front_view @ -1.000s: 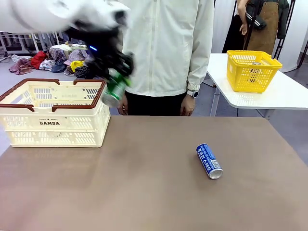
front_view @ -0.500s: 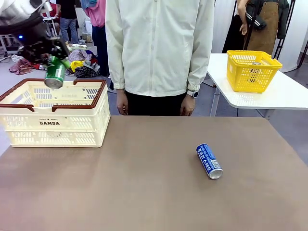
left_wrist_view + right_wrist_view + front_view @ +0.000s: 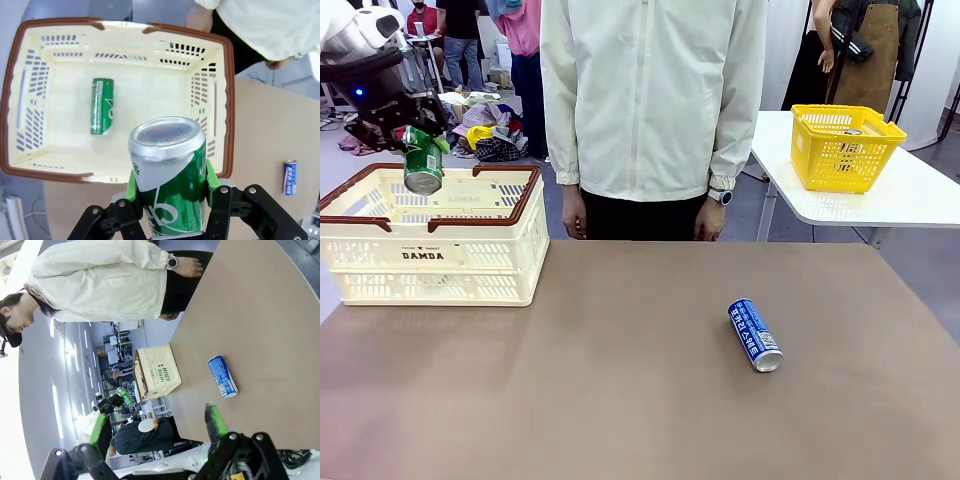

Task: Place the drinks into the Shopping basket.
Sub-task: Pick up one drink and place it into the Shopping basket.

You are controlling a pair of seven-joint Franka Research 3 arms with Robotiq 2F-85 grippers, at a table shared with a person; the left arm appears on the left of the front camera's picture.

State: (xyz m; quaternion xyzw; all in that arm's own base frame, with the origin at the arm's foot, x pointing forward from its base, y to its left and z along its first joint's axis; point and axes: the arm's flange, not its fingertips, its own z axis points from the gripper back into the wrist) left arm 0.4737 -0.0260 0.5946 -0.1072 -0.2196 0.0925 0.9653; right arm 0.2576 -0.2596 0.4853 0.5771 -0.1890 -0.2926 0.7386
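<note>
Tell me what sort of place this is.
Most likely a robotics lab staged as a shop: a white robot arm holds a green can over a Shopping basket on a table, and heaps of clothes lie on the floor behind.

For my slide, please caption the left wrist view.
Left pincer holds a green can over the cream basket, where another green can lies.

Front camera looks from the near edge of the table (image 3: 570, 400) across to a person (image 3: 650, 100) at the far side. Left wrist camera hangs close above the basket (image 3: 470, 275), far left, facing down. Right wrist camera, rolled sideways, takes in the table from well back. All three share basket and blue can (image 3: 755, 335).
</note>
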